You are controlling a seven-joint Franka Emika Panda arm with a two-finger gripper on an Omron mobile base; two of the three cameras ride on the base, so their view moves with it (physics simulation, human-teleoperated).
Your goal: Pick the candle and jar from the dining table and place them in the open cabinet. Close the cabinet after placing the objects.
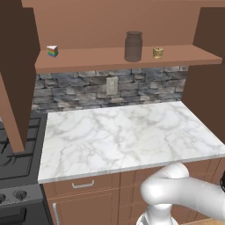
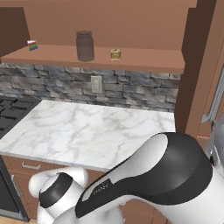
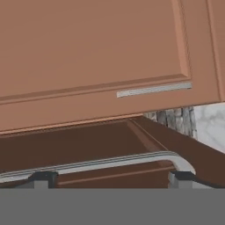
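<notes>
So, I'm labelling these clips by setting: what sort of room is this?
A rendered home kitchen, most likely: a stove beside a marble counter, a stone backsplash, and an open wooden cabinet above.

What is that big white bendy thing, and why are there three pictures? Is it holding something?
The white thing is a robot arm in a pretend computer kitchen. Two cameras ride behind it, one on its left and one on its right, so two pictures show the same place from two sides. The third camera sits on the robot's hand and looks along its gripper, which has two little dark fingertips.

On the open cabinet's shelf stand a grey jar, a small yellow candle beside it, and a rainbow-striped wedge farther left. Below is a marble counter with a stove next to it.

The gripper is open and holds nothing. The hand camera sees a brown cabinet door and a silver bar handle close to the fingertips.
</notes>
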